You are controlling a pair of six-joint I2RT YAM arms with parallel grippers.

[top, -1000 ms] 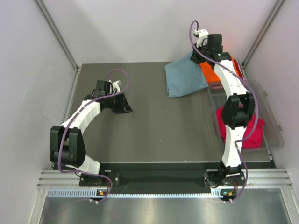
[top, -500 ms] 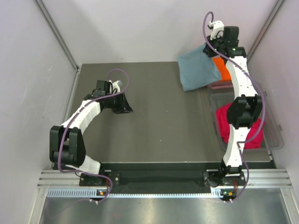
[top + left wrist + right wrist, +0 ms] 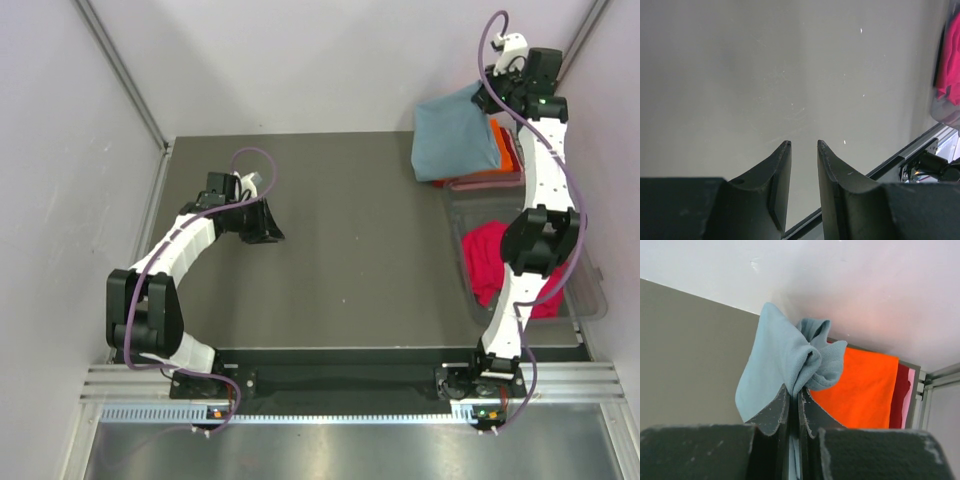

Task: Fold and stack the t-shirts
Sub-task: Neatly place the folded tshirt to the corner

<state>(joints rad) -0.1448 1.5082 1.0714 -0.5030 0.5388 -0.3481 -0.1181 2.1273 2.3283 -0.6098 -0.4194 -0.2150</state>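
Note:
My right gripper (image 3: 497, 103) (image 3: 796, 390) is shut on a bunched edge of the folded grey-blue t-shirt (image 3: 455, 138) (image 3: 780, 357), which hangs lifted at the back right corner. The shirt partly covers the flat orange t-shirt (image 3: 507, 150) (image 3: 865, 390) below it. A dark red layer (image 3: 902, 395) shows beyond the orange one's far edge. The crimson t-shirt (image 3: 488, 262) (image 3: 950, 65) lies crumpled in the clear tub (image 3: 592, 290). Far to the left, my left gripper (image 3: 268, 228) (image 3: 804, 144) hovers over bare table, its jaws slightly open and holding nothing.
White walls close in the grey table (image 3: 340, 250) behind and on both sides. The clear tub takes up the right edge. A metal rail (image 3: 920, 150) runs along the near edge, by the arm bases.
My right arm has swung right and toward the back wall, carrying the grey-blue t-shirt from beside the orange one to over it. The left arm has not moved.

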